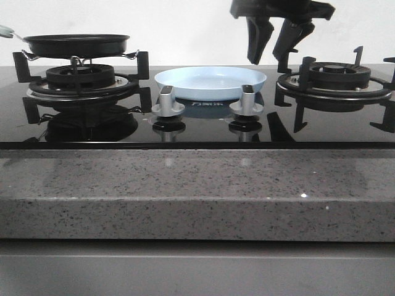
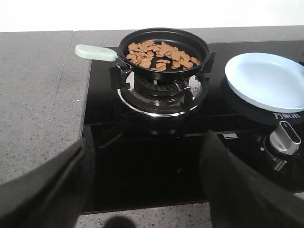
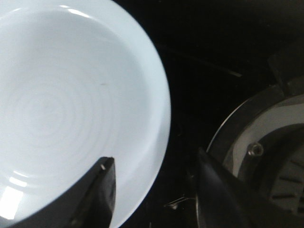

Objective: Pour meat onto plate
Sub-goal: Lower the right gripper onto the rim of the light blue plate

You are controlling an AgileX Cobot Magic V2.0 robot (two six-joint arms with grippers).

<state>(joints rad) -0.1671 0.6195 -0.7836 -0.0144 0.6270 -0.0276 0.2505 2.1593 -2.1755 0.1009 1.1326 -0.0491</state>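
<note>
The loose, light meat (image 2: pixel 161 55) should slide easily, so take the rigid pan (image 2: pixel 164 47) by its pale handle (image 2: pixel 95 52); both grippers (image 2: pixel 147 185) (image 1: pixel 276 42) gape empty.

One pale-blue plate (image 1: pixel 210 82), bare, partly under the right fingers (image 3: pixel 102 190). One black frying pan (image 2: pixel 164 49) with one mint handle (image 2: pixel 95 52), well beyond the left fingers (image 2: pixel 57 190). Roughly thirty-odd pieces of meat (image 2: pixel 160 55), too overlapped for an exact tally. Two burners (image 1: pixel 79 77) (image 1: pixel 336 74). Two silver knobs (image 1: pixel 167 102) (image 1: pixel 246 100).
</note>
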